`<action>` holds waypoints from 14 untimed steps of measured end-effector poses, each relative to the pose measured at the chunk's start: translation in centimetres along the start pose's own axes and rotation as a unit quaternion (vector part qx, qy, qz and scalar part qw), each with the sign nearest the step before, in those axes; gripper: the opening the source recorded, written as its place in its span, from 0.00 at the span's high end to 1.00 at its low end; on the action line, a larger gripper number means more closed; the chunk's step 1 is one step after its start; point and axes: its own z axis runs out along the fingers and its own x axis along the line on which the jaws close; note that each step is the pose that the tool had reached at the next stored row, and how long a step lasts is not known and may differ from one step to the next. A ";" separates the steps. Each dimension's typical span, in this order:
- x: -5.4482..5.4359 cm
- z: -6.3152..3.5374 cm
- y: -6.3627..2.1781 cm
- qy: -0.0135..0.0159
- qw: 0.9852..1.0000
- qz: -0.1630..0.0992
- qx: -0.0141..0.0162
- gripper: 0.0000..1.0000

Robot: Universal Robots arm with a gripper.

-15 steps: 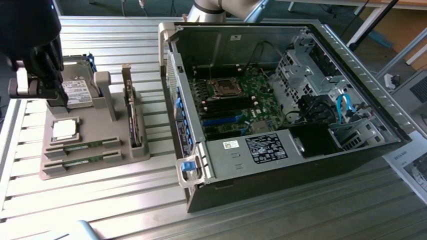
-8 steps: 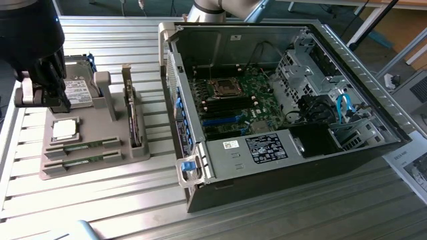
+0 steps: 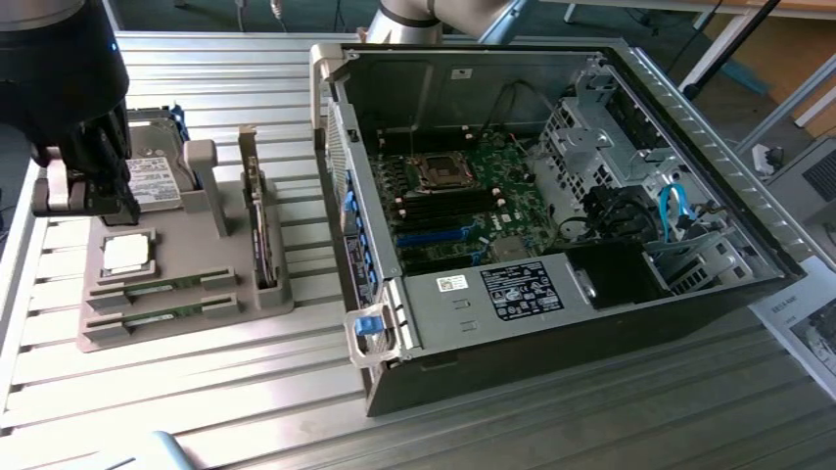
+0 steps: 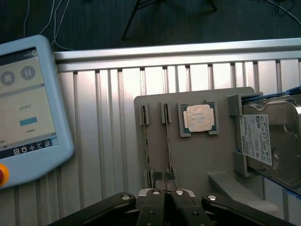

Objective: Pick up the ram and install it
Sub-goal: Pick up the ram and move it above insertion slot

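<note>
Pendant (image 4: 28, 113), hard drive (image 4: 270, 141): partly off-frame.

Two ram sticks, both seated in the grey holder (image 3: 233, 300), neither lifted. Each is a long, thin green board standing on edge in its own narrow slot, with grey end brackets at both ends. They run parallel, side by side with a small gap, not touching. First ram stick (image 3: 167, 287) (image 4: 168, 146) sits just beside the square silver processor (image 3: 127, 255). Second ram stick (image 3: 167, 315) (image 4: 145, 146) is one slot further out, nearest the holder's edge. In the wrist view both show as thin edge-on strips; chips can't be made out.
</note>
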 end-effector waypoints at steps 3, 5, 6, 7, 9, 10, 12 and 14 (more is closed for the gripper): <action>0.3 0.06 -0.02 0.000 1.000 0.000 0.000 0.90; 0.6 0.09 -0.04 0.000 1.000 0.000 0.000 0.90; 0.7 0.10 -0.05 0.000 1.000 0.000 0.000 0.90; 0.8 0.16 -0.05 0.000 1.000 0.000 0.000 0.90; 0.9 0.30 -0.06 0.000 1.000 0.000 0.000 0.90; 0.9 0.37 -0.06 0.000 1.000 0.000 0.000 0.90; 1.0 0.41 -0.06 0.000 1.000 0.000 0.000 0.90; 1.0 0.42 -0.07 0.000 1.000 0.000 0.000 0.90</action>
